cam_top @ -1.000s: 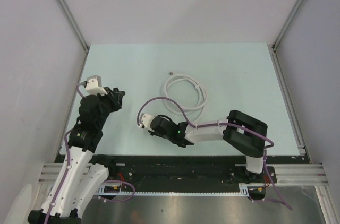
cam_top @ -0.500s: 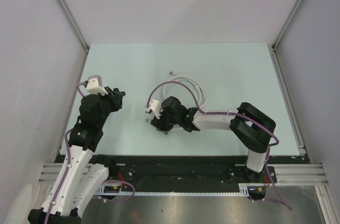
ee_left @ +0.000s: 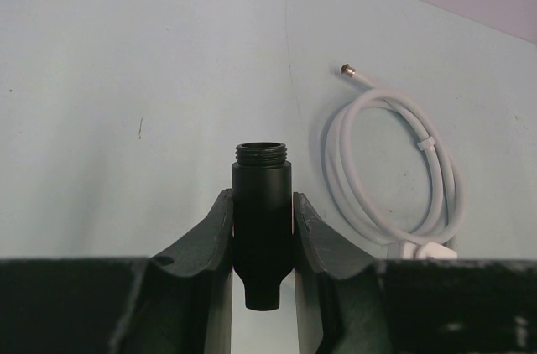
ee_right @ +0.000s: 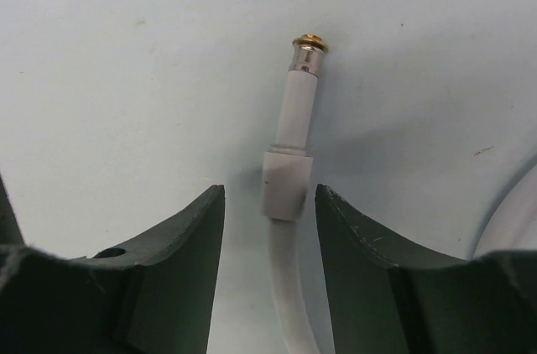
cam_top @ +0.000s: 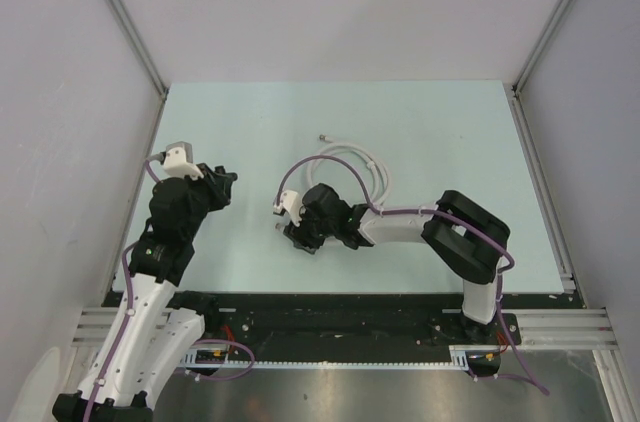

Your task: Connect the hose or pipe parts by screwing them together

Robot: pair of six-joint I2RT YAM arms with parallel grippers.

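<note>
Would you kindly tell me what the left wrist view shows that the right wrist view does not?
Only the left wrist view: the left gripper shut on a black threaded fitting, plus the white hose as a whole coil with its far silvery end. Only the right wrist view: the hose's brass-tipped end lying between the open right gripper, ungripped. Both: the white hose and the pale table.

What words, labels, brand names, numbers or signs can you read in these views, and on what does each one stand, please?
No text can be read in any view.
The black threaded fitting, the white hose, its brass-tipped end and the table show no lettering.
Any marking on the left arm or right arm is too small to tell.
</note>
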